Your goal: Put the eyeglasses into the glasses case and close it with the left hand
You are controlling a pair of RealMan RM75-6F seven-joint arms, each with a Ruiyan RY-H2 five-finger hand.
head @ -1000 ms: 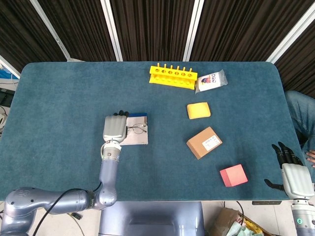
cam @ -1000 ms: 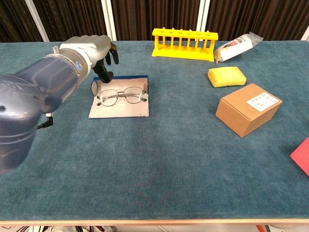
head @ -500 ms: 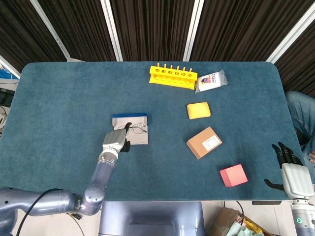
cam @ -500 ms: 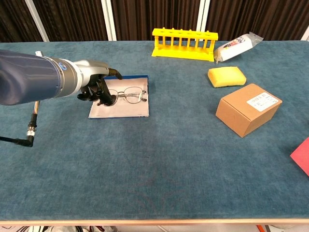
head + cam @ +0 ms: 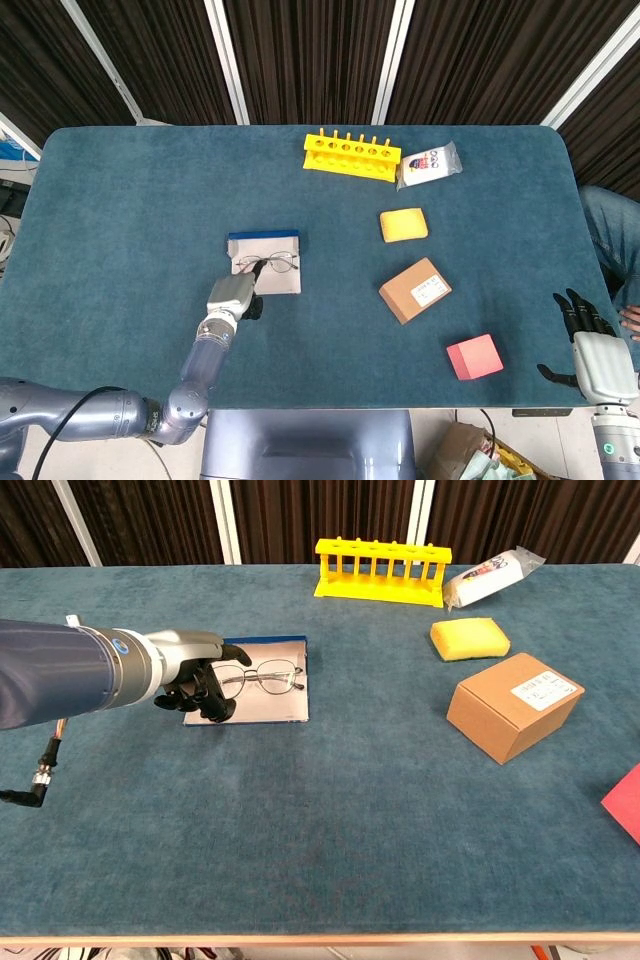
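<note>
Eyeglasses [image 5: 262,678] lie on the open glasses case [image 5: 262,706]. The left hand [image 5: 203,683] has drawn back to its near-left corner, fingers curled and empty, so closing remains.

One pair of eyeglasses [image 5: 268,264] lies in one open glasses case [image 5: 281,284] (just beyond the left hand [image 5: 231,295]). Farther off to that hand's right: one yellow rack [image 5: 351,156], one white packet [image 5: 430,164], one yellow sponge [image 5: 403,224], one cardboard box [image 5: 414,290], one red block [image 5: 474,357].

Left arm extends from the near-left corner of the bench [image 5: 120,200]. Left hand [image 5: 231,296] back-up, dark fingers [image 5: 212,702] curled under, holding nothing. Right hand [image 5: 592,352] off the near-right corner, fingers spread, empty.
</note>
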